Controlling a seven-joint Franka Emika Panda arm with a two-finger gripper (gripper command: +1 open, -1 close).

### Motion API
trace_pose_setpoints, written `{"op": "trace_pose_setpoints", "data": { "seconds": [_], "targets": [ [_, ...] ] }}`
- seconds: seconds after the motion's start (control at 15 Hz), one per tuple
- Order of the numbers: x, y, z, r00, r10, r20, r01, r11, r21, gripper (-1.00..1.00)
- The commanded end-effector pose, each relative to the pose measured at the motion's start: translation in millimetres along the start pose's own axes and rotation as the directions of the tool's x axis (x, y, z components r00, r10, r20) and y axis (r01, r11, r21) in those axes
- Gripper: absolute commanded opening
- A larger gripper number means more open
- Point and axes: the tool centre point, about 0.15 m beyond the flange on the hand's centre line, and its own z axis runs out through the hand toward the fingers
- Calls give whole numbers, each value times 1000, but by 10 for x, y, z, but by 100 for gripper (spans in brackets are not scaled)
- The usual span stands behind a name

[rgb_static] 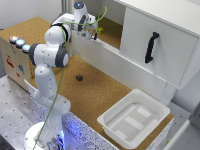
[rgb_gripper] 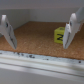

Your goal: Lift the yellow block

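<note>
Exterior view: white arm stands at the tabletop's edge, bent over and reaching toward the open shelf of a white cabinet at the back. Tool is up at the shelf's front edge, pointing in toward the cork-lined shelf floor. Yellow block shows as a tiny bright speck just beside the tool tip, on the exterior view's right of it; too small here to tell if it touches the tool. Cabinet door has a black handle. Cork tabletop below carries a small dark round thing, well apart from the tool, and a white tray near the front corner on the exterior view's right. Box w/ three coloured buttons sits on the exterior view's left. Green cable runs down along the arm.

Wrist view: tool is spread wide, two pale fingers far apart w/ empty cork between them. Yellow block rests on the cork shelf floor, not between the fingers' middle but right by one finger, partly behind it; that finger overlaps the block's edge in the picture, contact can't be told. Block has a dark mark on its facing side, blurred. Other finger is well apart from the block. A pale shelf lip w/ dark specks runs across in front of the tool; grey back wall behind the block.
</note>
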Motion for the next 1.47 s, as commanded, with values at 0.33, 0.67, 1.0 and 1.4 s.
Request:
{"op": "trace_pose_setpoints", "data": {
  "seconds": [0.33,0.67,1.0,1.4],
  "targets": [
    [650,-115,464,984,135,-116,-164,937,-308,100],
    [802,42,654,962,244,-125,-272,899,-343,100],
    [860,262,655,941,304,-149,-337,874,-350,100],
    [773,382,755,929,351,-118,-370,878,-303,-100]
  ]
}}
